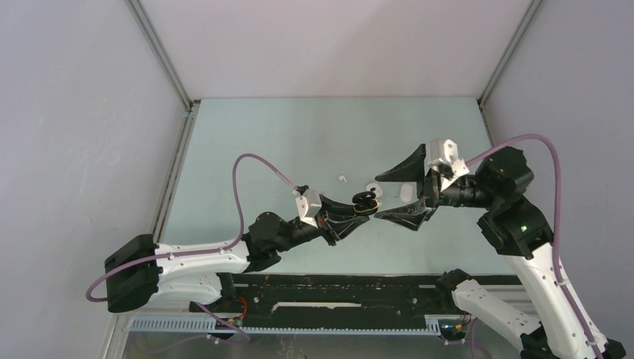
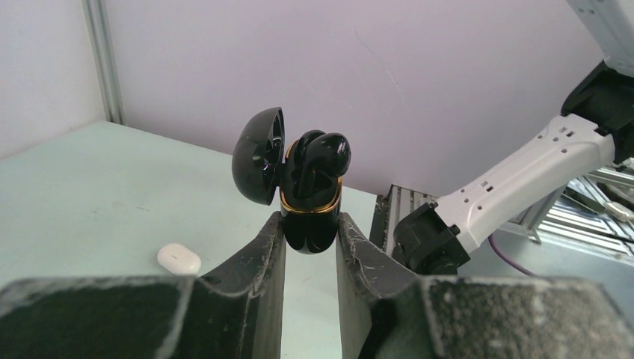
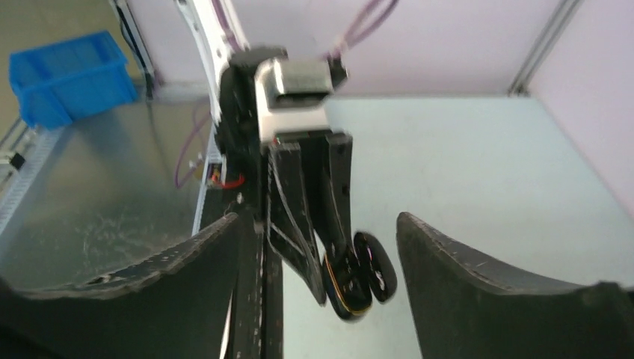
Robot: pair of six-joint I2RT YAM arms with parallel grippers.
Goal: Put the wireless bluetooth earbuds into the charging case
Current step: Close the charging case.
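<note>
A black charging case point(image 2: 310, 224) with a gold rim is held upright, my left gripper point(image 2: 310, 228) shut on its body. Its lid point(image 2: 259, 155) hangs open to the left, and two black earbuds point(image 2: 323, 152) sit in its top. From above, the case point(image 1: 365, 199) is at mid-table at the tip of my left gripper point(image 1: 360, 207). My right gripper point(image 1: 377, 196) is open just right of it, fingers apart above and below. In the right wrist view the case point(image 3: 351, 288) hangs between the wide fingers of my right gripper point(image 3: 318, 224), touching neither.
One white earbud point(image 1: 343, 179) lies on the table left of the case. A small white piece point(image 1: 374, 188) and a white case point(image 1: 406, 193) lie near the right gripper. The white case point(image 2: 179, 259) also shows in the left wrist view. A blue bin point(image 3: 71, 75) stands off the table.
</note>
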